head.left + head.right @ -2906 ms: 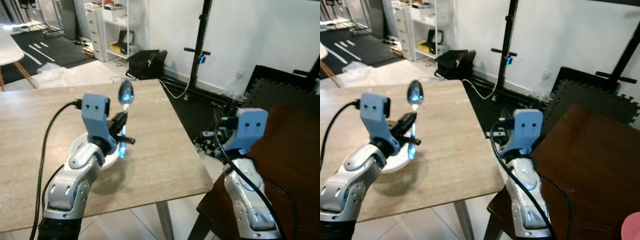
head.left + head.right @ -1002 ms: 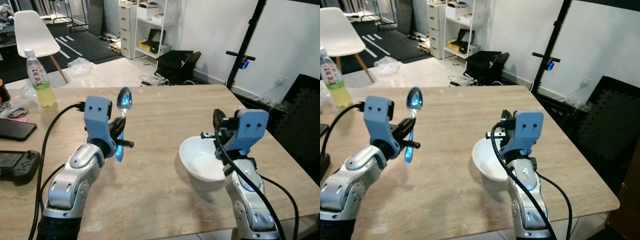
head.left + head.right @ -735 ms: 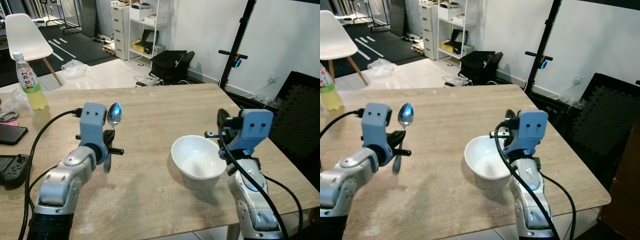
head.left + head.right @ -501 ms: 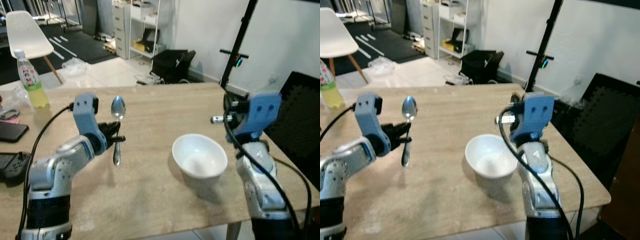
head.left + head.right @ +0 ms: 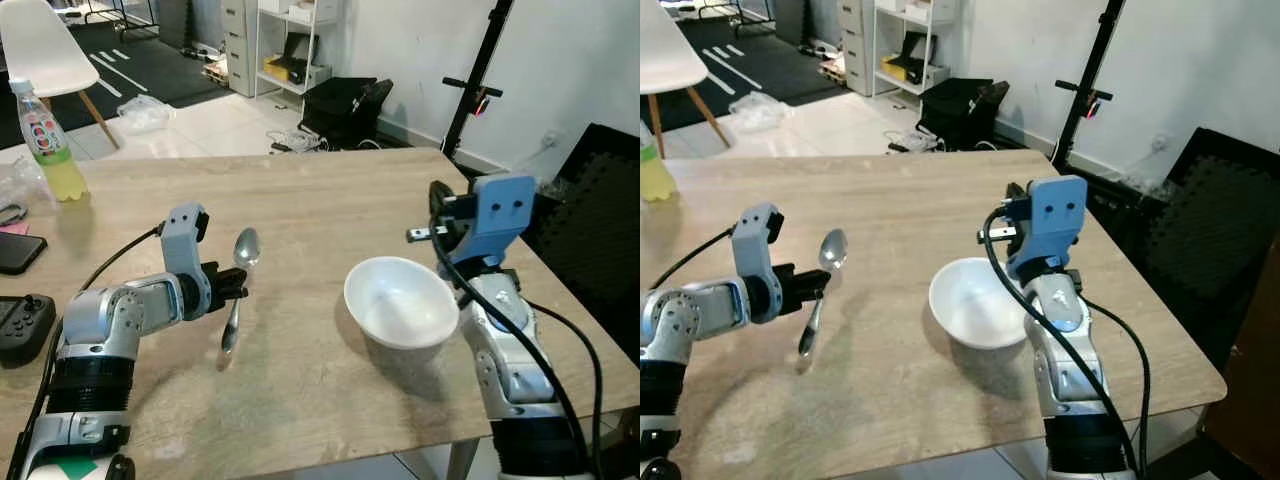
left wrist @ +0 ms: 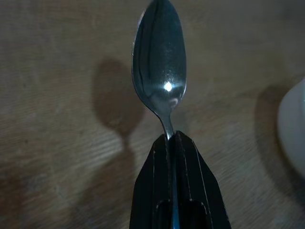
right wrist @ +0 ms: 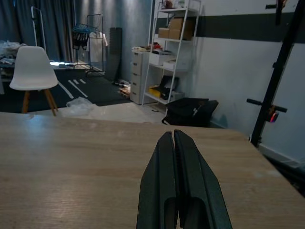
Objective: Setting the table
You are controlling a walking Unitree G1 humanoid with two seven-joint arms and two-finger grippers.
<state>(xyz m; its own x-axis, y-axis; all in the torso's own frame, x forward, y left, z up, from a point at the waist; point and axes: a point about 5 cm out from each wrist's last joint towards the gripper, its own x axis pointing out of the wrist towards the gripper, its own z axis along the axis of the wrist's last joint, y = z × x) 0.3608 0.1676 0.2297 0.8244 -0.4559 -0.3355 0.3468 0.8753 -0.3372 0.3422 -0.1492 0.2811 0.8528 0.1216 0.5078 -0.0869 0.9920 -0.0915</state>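
A metal spoon (image 5: 240,275) hangs tilted just above the wooden table (image 5: 300,200), with its shadow under it. My left gripper (image 5: 228,292) is shut on the spoon's handle, and the spoon's head (image 6: 159,62) sticks out past the black fingers (image 6: 188,191). A white bowl (image 5: 400,300) stands on the table to the right of the spoon, apart from it. My right gripper (image 7: 174,134) is raised beside the bowl's far right rim, fingers pressed together with nothing between them, pointing across the table.
A drink bottle (image 5: 42,145), a phone (image 5: 18,252) and a game controller (image 5: 22,328) lie at the table's left end. The table's right edge (image 5: 560,310) runs close behind my right arm. A white chair (image 5: 35,45) and a black stand (image 5: 475,95) are beyond the table.
My left arm has lowered the spoon from upright in the air to a tilt just over the table. The view has shifted. The right gripper has moved sideways to beside the bowl.
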